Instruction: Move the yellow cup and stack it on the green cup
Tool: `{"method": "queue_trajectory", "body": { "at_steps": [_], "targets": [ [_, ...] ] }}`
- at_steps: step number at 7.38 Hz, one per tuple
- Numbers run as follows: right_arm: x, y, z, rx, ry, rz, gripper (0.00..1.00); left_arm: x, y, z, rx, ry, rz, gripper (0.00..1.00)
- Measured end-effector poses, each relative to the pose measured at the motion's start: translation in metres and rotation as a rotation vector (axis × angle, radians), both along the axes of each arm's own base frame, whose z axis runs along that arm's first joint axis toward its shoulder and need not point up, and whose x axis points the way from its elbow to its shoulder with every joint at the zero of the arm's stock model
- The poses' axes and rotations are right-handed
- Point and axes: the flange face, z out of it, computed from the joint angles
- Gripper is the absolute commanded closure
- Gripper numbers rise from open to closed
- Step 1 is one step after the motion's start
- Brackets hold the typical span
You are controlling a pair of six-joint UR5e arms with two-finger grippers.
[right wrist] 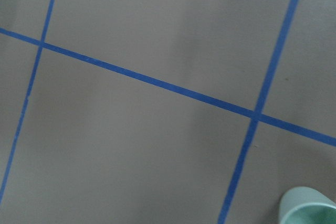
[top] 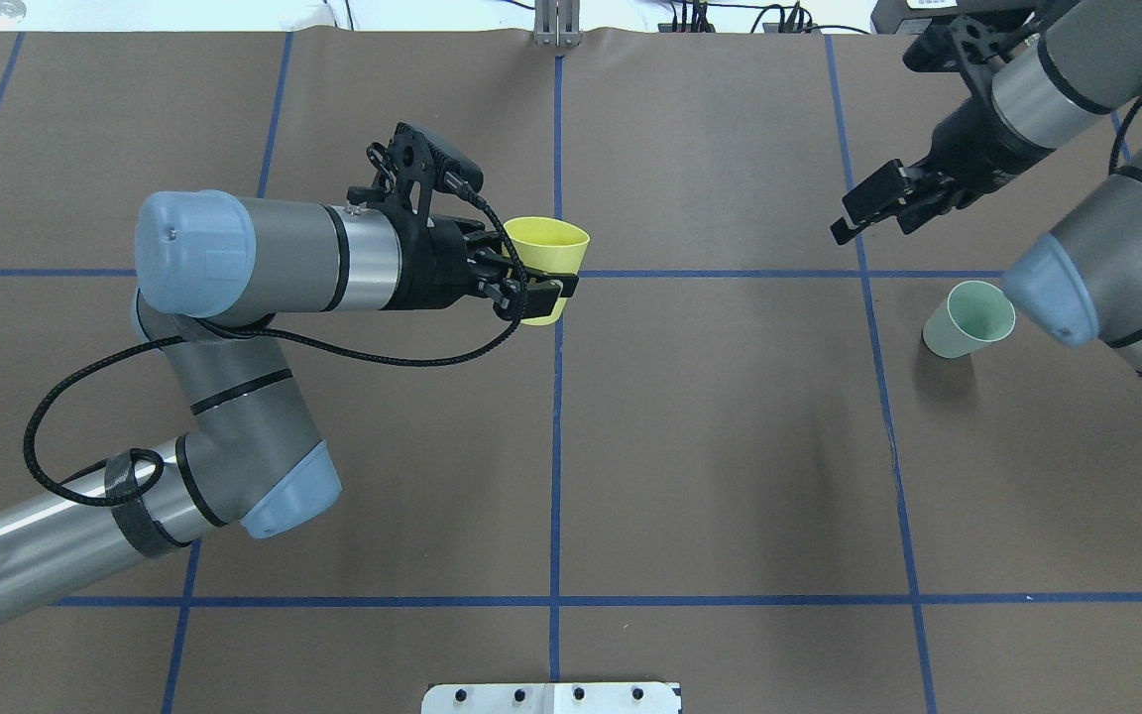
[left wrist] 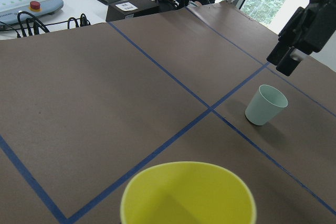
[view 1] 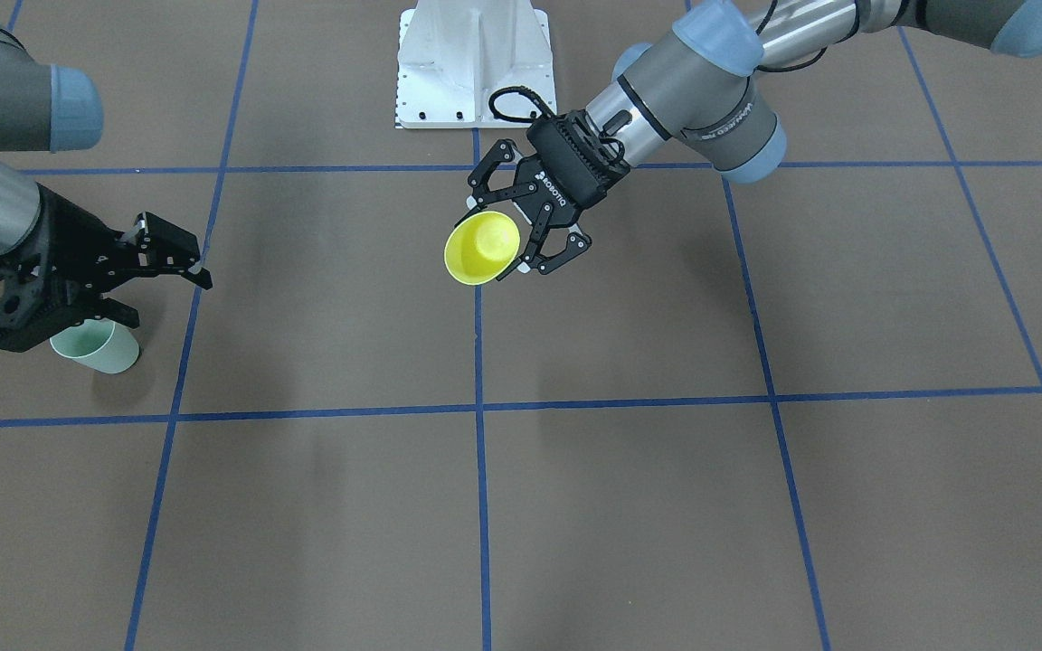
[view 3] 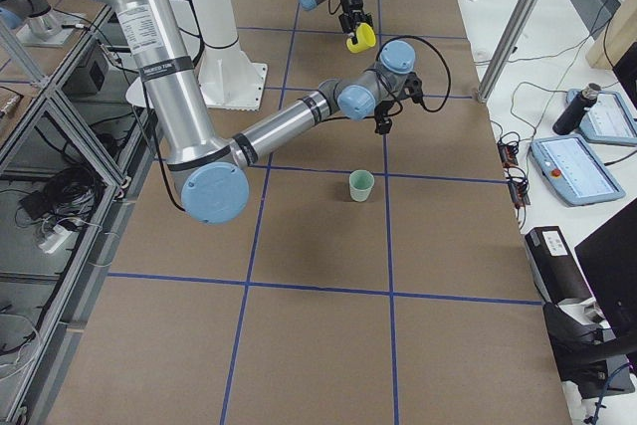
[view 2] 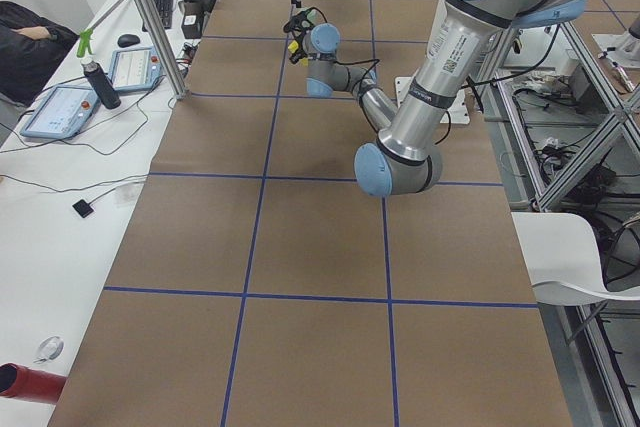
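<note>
Yellow cup (top: 546, 245) gripped in L jaws.

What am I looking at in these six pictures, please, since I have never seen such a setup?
These are two robot arms at a brown table marked with blue tape. Two pictures look down on the table, one from behind the robot and one facing it. Two look along it from either end, and two come from cameras on the wrists. The left arm's fingers hold a yellow cup off the table. A green cup stands on the table on the robot's right. The right arm's fingers are open and empty, near that cup but not touching it.
</note>
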Motion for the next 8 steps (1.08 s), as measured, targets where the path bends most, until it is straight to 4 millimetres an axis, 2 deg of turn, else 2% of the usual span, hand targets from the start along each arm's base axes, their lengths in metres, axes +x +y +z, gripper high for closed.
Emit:
{"method": "queue_trajectory", "body": {
  "at_steps": [2,3,5,6,8],
  "targets": [
    [-0.037,0.008,-0.050,0.014,-0.054,-0.012,0.06,0.015,0.023,-0.001,0.019,0.032,0.039,1.00],
    [-0.050,0.015,-0.064,0.013,-0.085,-0.014,0.07,0.020,0.031,0.004,0.024,0.037,0.052,1.00],
    [-0.060,0.022,-0.078,-0.004,-0.120,-0.011,0.07,0.019,0.041,0.029,0.040,0.056,0.060,1.00],
    [-0.063,0.023,-0.081,-0.015,-0.126,-0.013,0.07,0.026,0.052,0.037,0.044,0.067,0.054,1.00],
    [-0.079,0.030,-0.085,-0.035,-0.131,-0.038,0.07,0.049,0.081,0.038,0.056,0.087,0.034,1.00]
  ]
}}
